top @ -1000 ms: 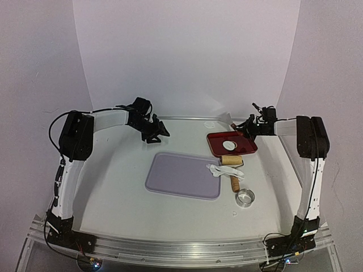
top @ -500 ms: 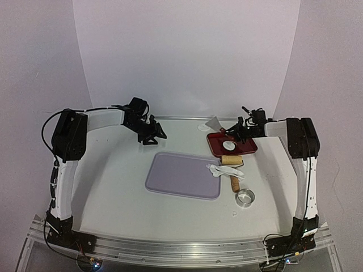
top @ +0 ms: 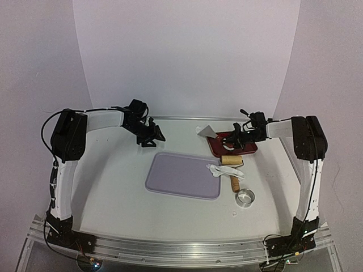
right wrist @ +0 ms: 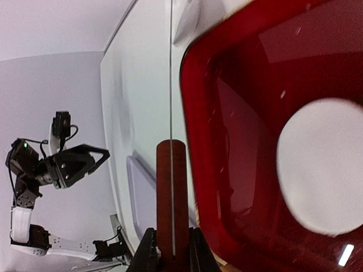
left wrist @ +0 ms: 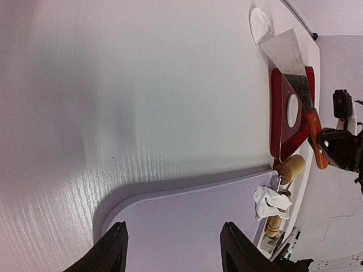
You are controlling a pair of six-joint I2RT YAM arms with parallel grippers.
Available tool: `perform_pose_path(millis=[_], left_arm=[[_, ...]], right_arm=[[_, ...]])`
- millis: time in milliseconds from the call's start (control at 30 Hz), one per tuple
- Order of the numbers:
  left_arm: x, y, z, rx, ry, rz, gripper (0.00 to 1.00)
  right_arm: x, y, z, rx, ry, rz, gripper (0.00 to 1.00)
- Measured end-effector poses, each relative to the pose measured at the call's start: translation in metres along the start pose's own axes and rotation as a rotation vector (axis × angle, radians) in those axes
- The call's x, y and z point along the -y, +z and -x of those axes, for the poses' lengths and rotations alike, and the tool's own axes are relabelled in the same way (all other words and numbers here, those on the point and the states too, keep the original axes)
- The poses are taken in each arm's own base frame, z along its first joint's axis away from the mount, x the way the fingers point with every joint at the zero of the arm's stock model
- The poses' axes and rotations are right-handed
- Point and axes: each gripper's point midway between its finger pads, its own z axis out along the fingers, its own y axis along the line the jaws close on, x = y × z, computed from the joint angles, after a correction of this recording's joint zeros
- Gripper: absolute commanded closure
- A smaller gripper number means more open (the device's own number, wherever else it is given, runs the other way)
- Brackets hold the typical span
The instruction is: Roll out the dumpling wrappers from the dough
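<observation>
Wrapper transfer: right gripper [right wrist: 172, 249] pinches scraper [right wrist: 172, 187] over red tray [right wrist: 244, 73] — wrapper [right wrist: 323, 164] inside; left gripper [left wrist: 173, 249] spread. Next, likely: lift second wrapper [left wrist: 260, 21] beyond tray.

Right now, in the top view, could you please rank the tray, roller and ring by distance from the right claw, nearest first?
1. Tray, below the right claw.
2. Roller, just in front of the tray.
3. Ring, nearest the arm bases.

Red tray [top: 215, 147] sat under the right gripper [top: 234, 140], scraper [top: 205, 131] blade jutting ahead of it! Roller [top: 232, 161] and ring cutter [top: 245, 197] lay nearer the base; purple mat [top: 182, 175] off to its left.
</observation>
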Motion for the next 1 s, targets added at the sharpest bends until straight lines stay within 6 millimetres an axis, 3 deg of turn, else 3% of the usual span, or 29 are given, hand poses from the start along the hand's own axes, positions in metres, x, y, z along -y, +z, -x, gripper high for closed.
perform_pose_path(millis=[133,233,467,567,700,867,1000], left_arm=[[0.000,0.000,0.000,0.000,0.000,0.000,0.43],[0.000,0.000,0.000,0.000,0.001,-0.001,0.43],[0.000,0.000,0.000,-0.001,0.024,0.002,0.42],[-0.006,0.000,-0.003,-0.008,0.043,0.027,0.41],[-0.020,-0.005,-0.011,-0.033,0.066,0.101,0.36],[-0.019,-0.037,-0.015,0.005,0.114,0.167,0.34],[-0.006,-0.075,-0.013,0.080,0.146,0.184,0.33]], right_arm=[[-0.030,0.011,-0.041,-0.099,0.005,0.009,1.00],[-0.055,0.017,-0.058,-0.132,-0.021,0.016,1.00],[-0.104,-0.007,-0.054,-0.058,-0.064,0.025,1.00],[-0.113,-0.008,-0.058,-0.051,-0.065,0.026,1.00],[-0.111,0.018,-0.094,-0.113,-0.058,-0.016,1.00],[-0.116,0.047,-0.141,-0.197,-0.061,-0.071,1.00],[-0.131,0.052,-0.143,-0.191,-0.080,-0.067,1.00]])
